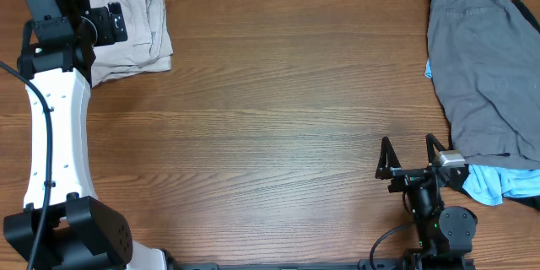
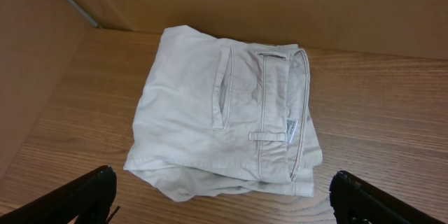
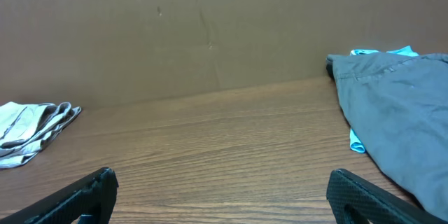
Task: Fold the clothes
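Note:
Folded beige shorts (image 1: 133,37) lie at the far left of the table, and show in the middle of the left wrist view (image 2: 231,112). My left gripper (image 2: 224,199) is open and empty, high above them. A grey garment (image 1: 481,72) lies unfolded on the right over a light blue one (image 1: 485,183), also in the right wrist view (image 3: 399,112). My right gripper (image 1: 412,156) is open and empty near the front edge, left of the pile.
A brown cardboard wall (image 3: 210,28) stands behind the wooden table (image 1: 278,126). The left arm's white body (image 1: 55,126) runs along the table's left side. A black garment edge (image 1: 527,13) shows at the far right.

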`<state>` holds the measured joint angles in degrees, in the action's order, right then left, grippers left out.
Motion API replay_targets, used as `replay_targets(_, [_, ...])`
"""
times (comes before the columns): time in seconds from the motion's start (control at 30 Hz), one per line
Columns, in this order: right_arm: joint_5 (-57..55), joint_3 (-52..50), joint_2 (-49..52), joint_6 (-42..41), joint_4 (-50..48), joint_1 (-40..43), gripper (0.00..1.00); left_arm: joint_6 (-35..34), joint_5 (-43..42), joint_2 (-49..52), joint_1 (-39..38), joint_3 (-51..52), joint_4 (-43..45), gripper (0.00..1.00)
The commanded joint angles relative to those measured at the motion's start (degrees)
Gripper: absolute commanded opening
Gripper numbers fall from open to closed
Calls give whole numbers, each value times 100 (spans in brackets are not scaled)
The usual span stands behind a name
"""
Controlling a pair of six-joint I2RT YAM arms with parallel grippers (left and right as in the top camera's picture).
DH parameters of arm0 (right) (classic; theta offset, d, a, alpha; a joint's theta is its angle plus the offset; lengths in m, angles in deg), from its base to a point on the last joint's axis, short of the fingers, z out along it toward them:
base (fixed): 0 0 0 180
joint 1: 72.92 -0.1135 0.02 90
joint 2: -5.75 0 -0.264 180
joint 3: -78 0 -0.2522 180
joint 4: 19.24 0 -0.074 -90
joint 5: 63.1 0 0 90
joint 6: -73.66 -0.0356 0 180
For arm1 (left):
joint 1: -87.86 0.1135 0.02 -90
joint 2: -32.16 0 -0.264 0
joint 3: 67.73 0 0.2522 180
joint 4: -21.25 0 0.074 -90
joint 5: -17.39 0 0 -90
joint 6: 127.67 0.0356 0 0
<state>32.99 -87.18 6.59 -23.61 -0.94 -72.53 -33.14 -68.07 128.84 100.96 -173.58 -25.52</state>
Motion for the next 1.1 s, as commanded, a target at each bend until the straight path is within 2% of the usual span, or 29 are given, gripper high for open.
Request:
replay_targets(0.0, [-4, -59, -68, -24, -33, 24, 100, -87, -11, 7, 4, 2, 20, 100])
replay_targets(0.17, [-4, -59, -68, -24, -31, 24, 100, -87, -11, -24, -17, 2, -24, 100])
replay_targets(0.27, [-4, -59, -68, -24, -33, 24, 100, -87, -11, -605, -295, 2, -542, 100])
replay_targets(0.4, [-4, -59, -68, -24, -33, 24, 100, -85, -9, -1222, -584, 2, -817, 100])
replay_targets(0.43, [-4, -59, -68, -24, -33, 24, 100, -92, -42, -1631, -640, 2, -946, 100])
replay_targets(0.5, [-4, -59, -68, -24, -31, 24, 100, -299, -372, -2033, -638, 55, -1231, 100])
replay_targets(0.6, [-4, -59, -68, -24, -33, 24, 100, -831, -568, -2568, -638, 535, -1152, 100])
replay_targets(0.7, [-4, -59, -68, -24, -31, 24, 100, -1451, -575, -3204, -638, 1578, -358, 100])
replay_targets(0.73, [-4, -59, -68, -24, -31, 24, 100, -1556, -717, -3571, -638, 2256, 275, 100])
replay_targets(0.83, [-4, -59, -68, -24, -33, 24, 100, -1552, -988, -4205, -638, 3464, 1425, 100])
replay_targets(0.87, [-4, -59, -68, -24, -33, 24, 100, -1552, -1091, -4590, -638, 4168, 2015, 100])
replay_targets(1.07, [-4, -59, -68, -24, -31, 24, 100, -1526, -1165, -6170, -638, 6596, 3571, 100])
